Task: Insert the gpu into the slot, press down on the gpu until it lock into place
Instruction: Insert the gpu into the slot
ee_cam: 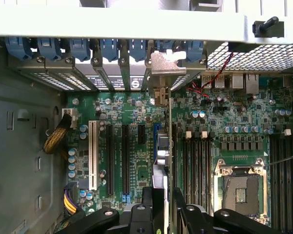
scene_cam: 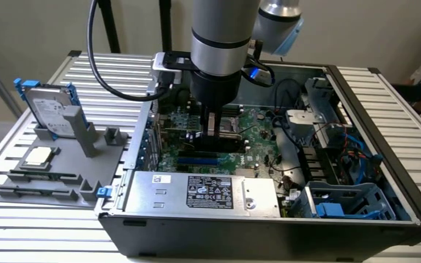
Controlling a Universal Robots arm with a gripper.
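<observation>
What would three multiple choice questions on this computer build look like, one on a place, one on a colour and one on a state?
1. Where is the gripper?
A outside the computer case
B inside the computer case, just above the gpu
C resting on the case's outer rim

2. What colour is the motherboard?
A red
B blue
C green

3. How is the gpu oriented?
A lying flat on the motherboard
B upright on its long edge
C lying flat outside the case

Answers:
1 B: the exterior view shows it between the case walls, over the card.
2 C: the board is green in both views.
3 B: the wrist view looks down on it edge-on.
</observation>
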